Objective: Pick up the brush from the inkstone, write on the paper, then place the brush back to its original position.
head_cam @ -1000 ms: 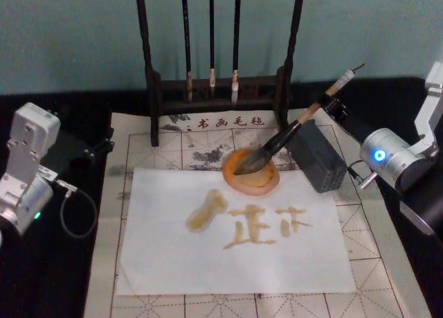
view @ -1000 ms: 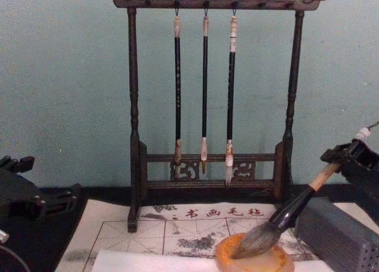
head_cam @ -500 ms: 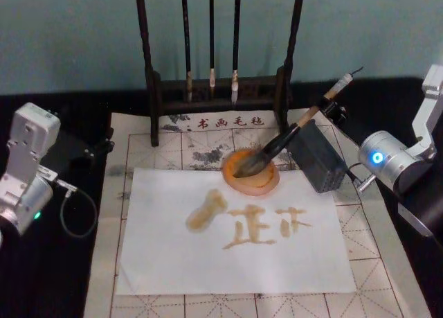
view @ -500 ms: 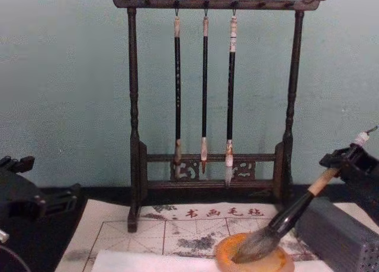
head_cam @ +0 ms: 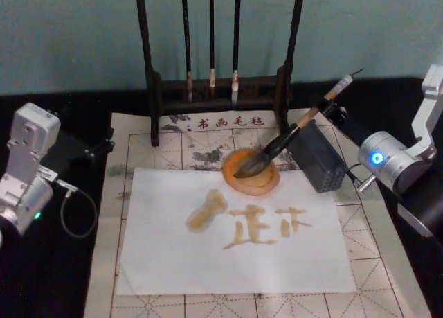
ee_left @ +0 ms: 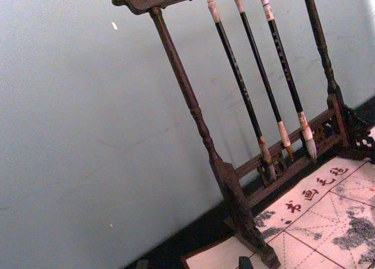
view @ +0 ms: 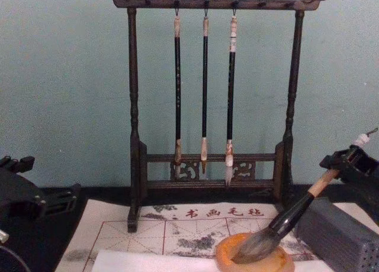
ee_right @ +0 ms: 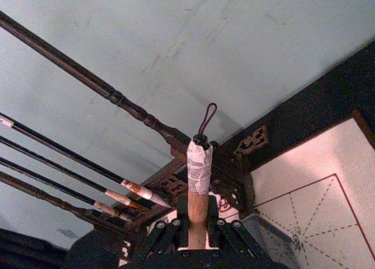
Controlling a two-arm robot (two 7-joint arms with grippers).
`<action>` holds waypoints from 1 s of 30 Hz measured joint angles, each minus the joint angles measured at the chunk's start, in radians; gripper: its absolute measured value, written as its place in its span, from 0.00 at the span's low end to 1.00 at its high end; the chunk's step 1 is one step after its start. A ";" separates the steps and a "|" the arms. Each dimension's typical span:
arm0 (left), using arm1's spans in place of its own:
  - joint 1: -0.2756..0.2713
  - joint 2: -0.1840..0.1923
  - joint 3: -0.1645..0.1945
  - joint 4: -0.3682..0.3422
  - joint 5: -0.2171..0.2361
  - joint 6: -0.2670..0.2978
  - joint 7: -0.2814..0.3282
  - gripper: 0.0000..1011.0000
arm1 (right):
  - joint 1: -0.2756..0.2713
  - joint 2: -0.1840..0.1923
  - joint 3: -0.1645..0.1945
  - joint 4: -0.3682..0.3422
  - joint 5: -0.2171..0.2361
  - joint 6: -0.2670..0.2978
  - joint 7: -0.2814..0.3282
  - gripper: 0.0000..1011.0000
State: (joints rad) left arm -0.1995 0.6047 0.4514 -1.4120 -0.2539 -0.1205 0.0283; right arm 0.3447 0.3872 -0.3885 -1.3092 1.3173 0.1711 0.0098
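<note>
**Last step: brush going back on inkstone, release not yet done**

Writing part looks finished: amber-wet strokes and a blot on the paper (head_cam: 235, 228), w/ two characters near its middle. Paper lies flat on the beige grid mat (head_cam: 138, 148), just in front of the inkstone.

Now at step 3, return of the brush (head_cam: 277, 146). Bristle head sits in the inkstone (head_cam: 250, 171), seen also from chest view w/ the tip down in the dish (view: 253, 259). Handle slants up and back toward the robot's right, passing over the grey ribbed block (head_cam: 317, 155); cannot tell if resting on it or just above.

Right end effector (ee_right: 196, 234) closed on the brush handle near the white end, w/ the black loop above it. In head view, at the handle top (head_cam: 332, 109), behind the block.

Left arm parked at the left of the surface; left end effector (view: 59, 202) idle near the mat's left edge, state of grip: open.

Next move, as judged:
- check handle is supported (block edge or dish rim) before letting go, else may roll or tip.
- open right end effector slowly, no sideways pull.
- draw back up and right, away from the brush stand (head_cam: 221, 82) and hanging thin brushes (view: 204, 88).

Risk: dish is small and light-looking, a push on the handle may shift it onto the paper.
</note>
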 joint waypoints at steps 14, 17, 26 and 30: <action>0.000 0.000 0.000 0.000 0.000 0.000 0.000 0.99 | 0.000 -0.001 0.003 0.000 0.000 0.002 0.002 0.20; 0.000 0.000 0.000 0.000 0.000 0.000 0.000 0.99 | 0.000 -0.002 0.003 0.000 0.000 0.002 0.003 0.24; 0.000 0.000 0.000 0.000 0.000 0.000 0.000 0.99 | -0.001 -0.002 0.004 0.000 -0.001 0.003 0.004 0.47; 0.000 0.000 0.000 0.000 0.000 0.000 0.000 0.99 | -0.001 -0.002 0.004 0.000 -0.001 0.004 0.004 0.63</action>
State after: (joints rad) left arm -0.1995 0.6047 0.4514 -1.4120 -0.2539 -0.1205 0.0283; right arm 0.3434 0.3854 -0.3847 -1.3097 1.3163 0.1747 0.0141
